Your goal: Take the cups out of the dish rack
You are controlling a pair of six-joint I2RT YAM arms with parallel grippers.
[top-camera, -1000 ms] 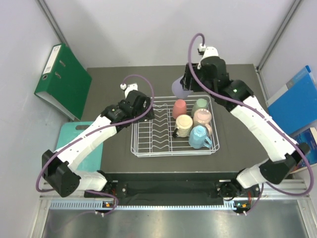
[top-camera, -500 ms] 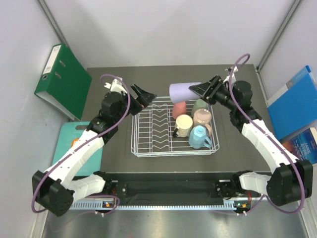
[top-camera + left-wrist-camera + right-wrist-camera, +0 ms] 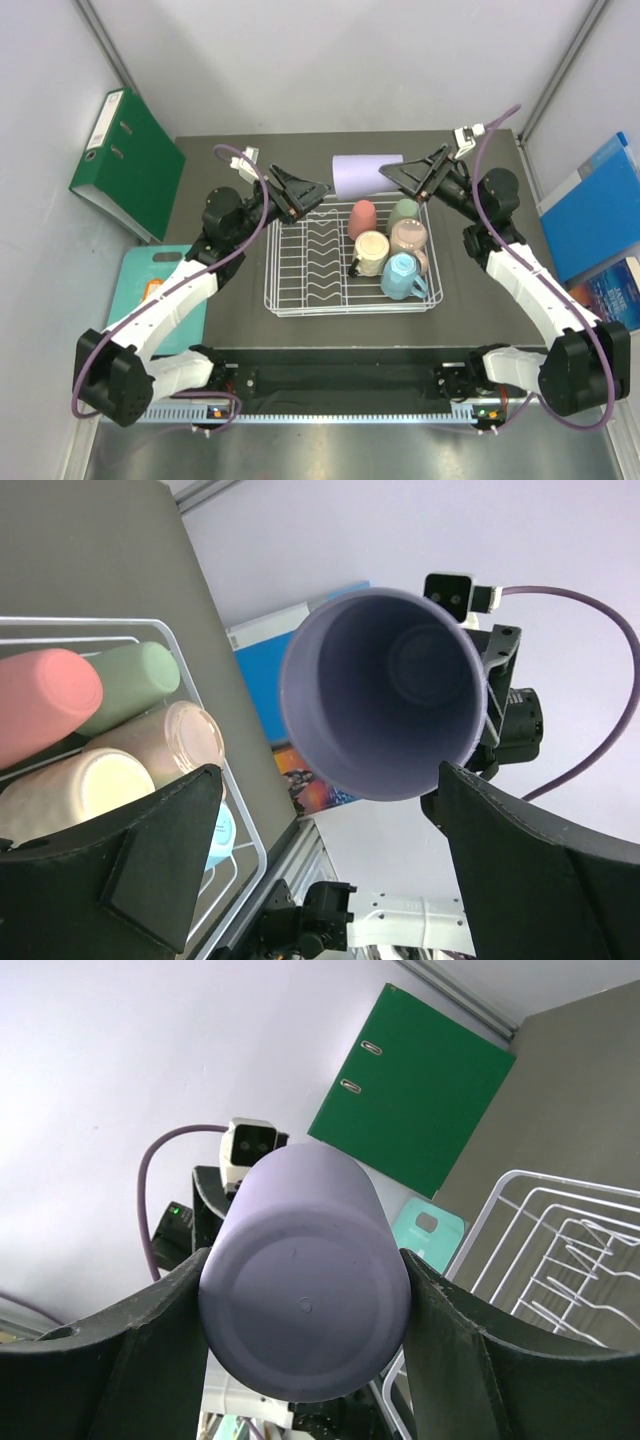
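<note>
1. The lavender cup [image 3: 358,175] is gripped sideways by the right jaws, over the dish rack's [image 3: 340,313] far rim.
2. The left jaws are spread wide, just before its mouth.
3. Other cups [image 3: 371,250] are crowded at the rack's right end; open counter [image 3: 240,320] is seen left, bounded by a green binder [image 3: 128,160].

Overhead view: bright, even, diffuse light from above. The dark grey matte table [image 3: 230,160] carries only faint, soft-edged shadows, and the white wire dish rack [image 3: 290,300] reads crisply against it. A white glare strip runs along the metal rail [image 3: 330,412] at the near edge. Corner posts lean outward, a sign of wide-angle distortion.

Left wrist view: the lavender cylindrical cup [image 3: 385,695] is shaded inside with its rim lit. The left gripper's black fingers [image 3: 140,870] are underexposed and soft.

Right wrist view: the cup's base [image 3: 305,1300] is evenly lit. The right gripper's black fingers [image 3: 120,1360] are dark and featureless.
</note>
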